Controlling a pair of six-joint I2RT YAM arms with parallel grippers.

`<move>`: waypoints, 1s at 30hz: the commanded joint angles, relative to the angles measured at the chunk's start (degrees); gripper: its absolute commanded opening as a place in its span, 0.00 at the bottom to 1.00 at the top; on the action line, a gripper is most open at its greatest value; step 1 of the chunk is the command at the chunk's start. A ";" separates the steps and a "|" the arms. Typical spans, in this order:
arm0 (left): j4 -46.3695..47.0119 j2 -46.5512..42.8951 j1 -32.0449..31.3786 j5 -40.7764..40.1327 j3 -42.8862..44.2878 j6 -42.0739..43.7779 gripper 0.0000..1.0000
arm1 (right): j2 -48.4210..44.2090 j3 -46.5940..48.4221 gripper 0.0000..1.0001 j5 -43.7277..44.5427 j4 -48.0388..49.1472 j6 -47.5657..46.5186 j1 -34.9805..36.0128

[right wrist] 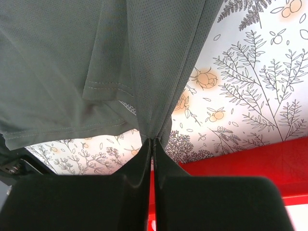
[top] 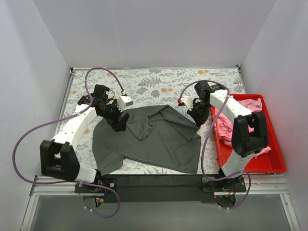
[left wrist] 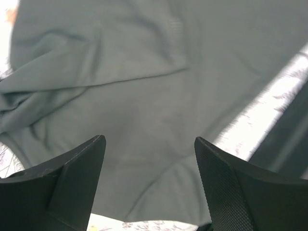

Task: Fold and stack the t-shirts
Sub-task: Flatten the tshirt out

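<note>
The dark charcoal grey t-shirt lies spread and partly folded over in the middle of the floral cloth. My left gripper is open just above its left part; in the left wrist view mostly grey cloth shows between the fingers. My right gripper is shut on the shirt's right edge, with the grey fabric pinched at the fingertips and lifted off the cloth. Pink t-shirts lie heaped in the red tray.
The red plastic tray stands along the right side, its rim showing in the right wrist view. The floral table cloth covers the table. Grey walls enclose the back and sides.
</note>
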 commanded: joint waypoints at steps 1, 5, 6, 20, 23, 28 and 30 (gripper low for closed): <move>10.07 4.85 2.02 -6.25 -0.15 -6.12 0.72 | 0.57 0.54 0.01 -0.97 -0.76 -0.33 -0.02; 17.09 13.63 5.01 -11.09 4.32 -11.83 0.70 | 1.10 0.45 0.01 -1.06 0.03 0.64 -0.02; 17.28 15.31 5.80 -11.36 5.90 -14.10 0.67 | 1.36 0.37 0.01 -0.89 0.29 0.81 -0.02; 12.95 13.48 -7.63 -0.63 1.96 -11.72 0.61 | 2.16 1.51 0.01 -2.47 0.38 2.49 -0.02; 17.00 14.70 -11.75 -5.63 1.70 -17.53 0.63 | 2.16 1.42 0.01 -2.47 0.38 2.57 -0.02; 20.88 18.30 -17.73 -14.77 1.87 -21.42 0.62 | 2.51 1.77 0.01 -2.29 0.56 2.57 -0.11; 21.68 20.32 -18.88 -17.50 2.13 -22.30 0.61 | 2.77 1.77 0.01 -2.38 0.47 2.57 -0.02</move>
